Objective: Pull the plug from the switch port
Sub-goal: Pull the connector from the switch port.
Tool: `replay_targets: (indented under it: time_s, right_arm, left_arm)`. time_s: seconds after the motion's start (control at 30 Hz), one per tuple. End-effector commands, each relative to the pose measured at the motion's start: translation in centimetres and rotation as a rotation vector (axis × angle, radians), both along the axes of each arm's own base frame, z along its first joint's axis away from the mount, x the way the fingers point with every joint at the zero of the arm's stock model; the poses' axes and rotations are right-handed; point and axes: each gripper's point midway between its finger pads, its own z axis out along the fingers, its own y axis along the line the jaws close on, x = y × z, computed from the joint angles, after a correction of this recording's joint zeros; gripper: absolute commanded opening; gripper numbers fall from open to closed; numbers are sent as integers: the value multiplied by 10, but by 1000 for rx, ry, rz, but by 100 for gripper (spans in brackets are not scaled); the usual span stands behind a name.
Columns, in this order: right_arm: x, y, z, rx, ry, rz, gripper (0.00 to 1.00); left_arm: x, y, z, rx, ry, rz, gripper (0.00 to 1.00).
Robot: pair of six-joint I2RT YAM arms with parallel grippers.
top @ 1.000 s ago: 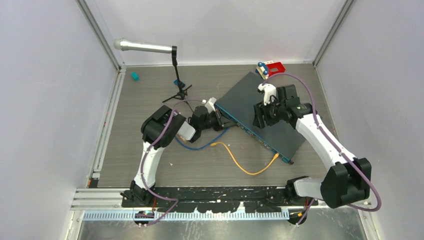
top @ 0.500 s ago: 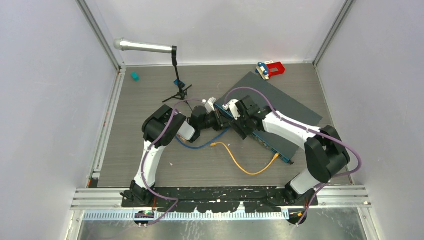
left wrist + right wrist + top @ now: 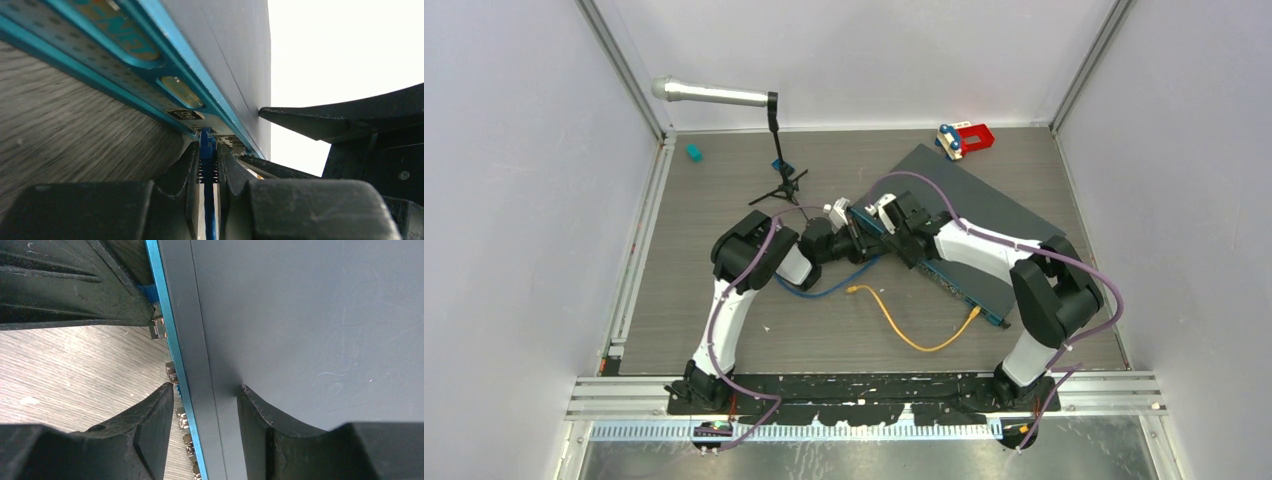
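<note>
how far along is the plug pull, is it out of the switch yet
Not out yet. Done: the left gripper is shut on the blue plug, and the right gripper straddles the blue front edge of the switch, one finger on its top. In hand: the plug sits in its port. Left: drawing it straight back out.

Left arm (image 3: 722, 318), right arm (image 3: 984, 250): white links, black joint housings, purple cable (image 3: 1116, 300) looped along each. Left gripper (image 3: 207, 150), right gripper (image 3: 205, 388): matte black moulded fingers (scuffed, fine scratches).
</note>
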Motion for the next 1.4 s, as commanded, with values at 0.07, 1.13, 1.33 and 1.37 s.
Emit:
replay_targets:
  time_s: [0.07,1.13,1.33,1.37]
  right_arm:
    - [29,-1,6,34,-136,-121,48]
    - [20,-1,1,76,-71,-103,45]
    - [20,-1,4,89,-67,-103,45]
    - [20,-1,4,91,-66,-103,45]
  left_arm:
    - [-57,28,-105,168,303,-33,0]
    - [-37,86,-107,562,172,118,46]
    - [-35,65,-115,542,192,57,50]
    - [-36,63,-115,543,195,52,51]
